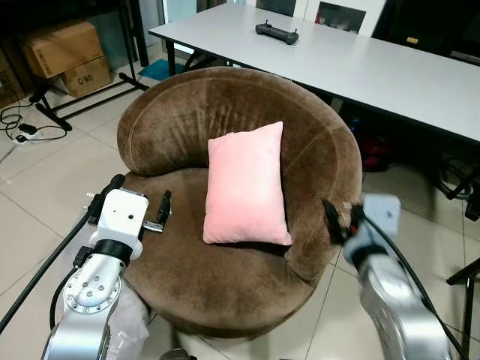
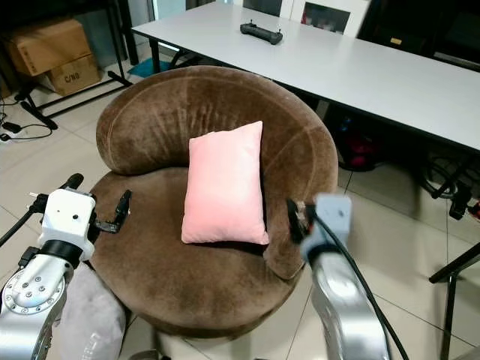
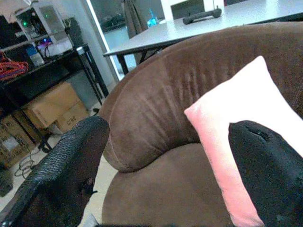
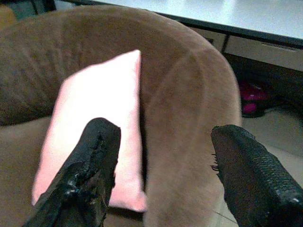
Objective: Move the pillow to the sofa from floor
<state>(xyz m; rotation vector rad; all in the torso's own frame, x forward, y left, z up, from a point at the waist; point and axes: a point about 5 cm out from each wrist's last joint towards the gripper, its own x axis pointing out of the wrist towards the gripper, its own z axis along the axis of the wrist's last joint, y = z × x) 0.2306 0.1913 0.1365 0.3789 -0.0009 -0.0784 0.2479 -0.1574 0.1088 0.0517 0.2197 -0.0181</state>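
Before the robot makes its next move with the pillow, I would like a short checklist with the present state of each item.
1. Pink pillow is on the brown sofa, off the floor: ok.
2. Pillow is stable, upright and leaning on the backrest: ok.
3. Left gripper has let go, open and apart from the pillow: ok.
4. Right gripper is empty, open, over the sofa's right arm beside the pillow: ok.
5. Cables on the floor at the robot's left, clear of its feet: cannot tell.

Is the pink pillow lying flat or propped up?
Propped up: the pillow stands on the sofa seat, leaning against its backrest.
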